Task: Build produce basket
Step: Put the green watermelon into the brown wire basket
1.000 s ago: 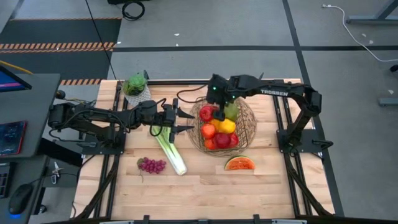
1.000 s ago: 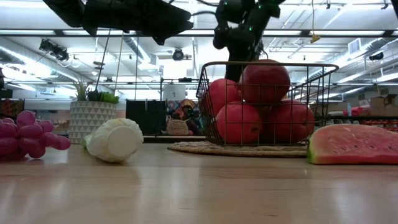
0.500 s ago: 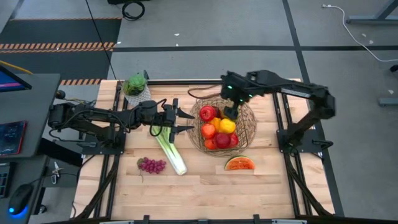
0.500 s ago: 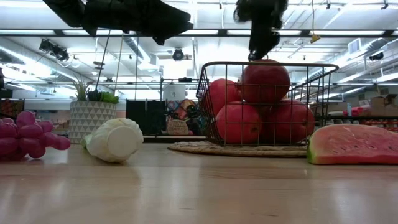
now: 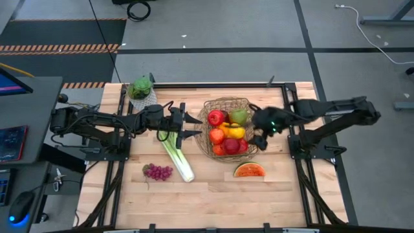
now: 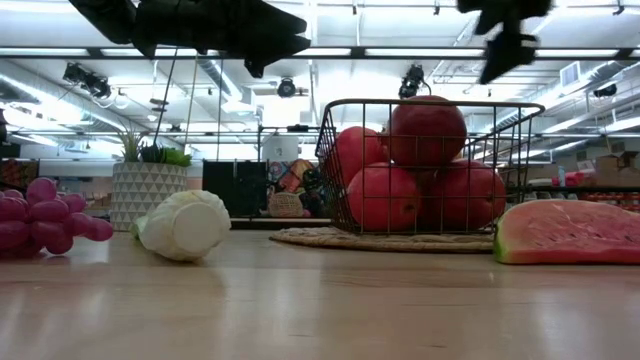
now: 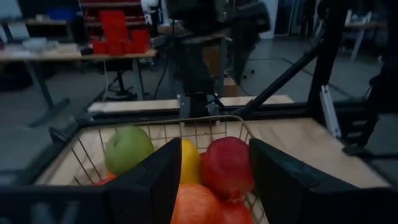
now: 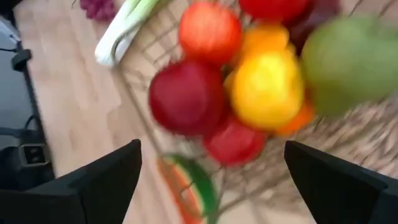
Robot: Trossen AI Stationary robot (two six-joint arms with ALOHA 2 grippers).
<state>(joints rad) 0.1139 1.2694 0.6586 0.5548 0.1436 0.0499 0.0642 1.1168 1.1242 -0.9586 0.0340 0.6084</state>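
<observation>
Watermelon slice (image 5: pixel 249 170) lies at 7 o'clock from the right jaws (image 5: pixel 261 138), spread wide and empty, nearer than the left jaws (image 5: pixel 187 125), half-parted over the leek (image 5: pixel 177 155).

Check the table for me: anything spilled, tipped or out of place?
Nothing spilled or tipped. The basket sits upright, fruit piled inside. The leek, grapes and watermelon slice lie on the table, not yet loaded.
</observation>
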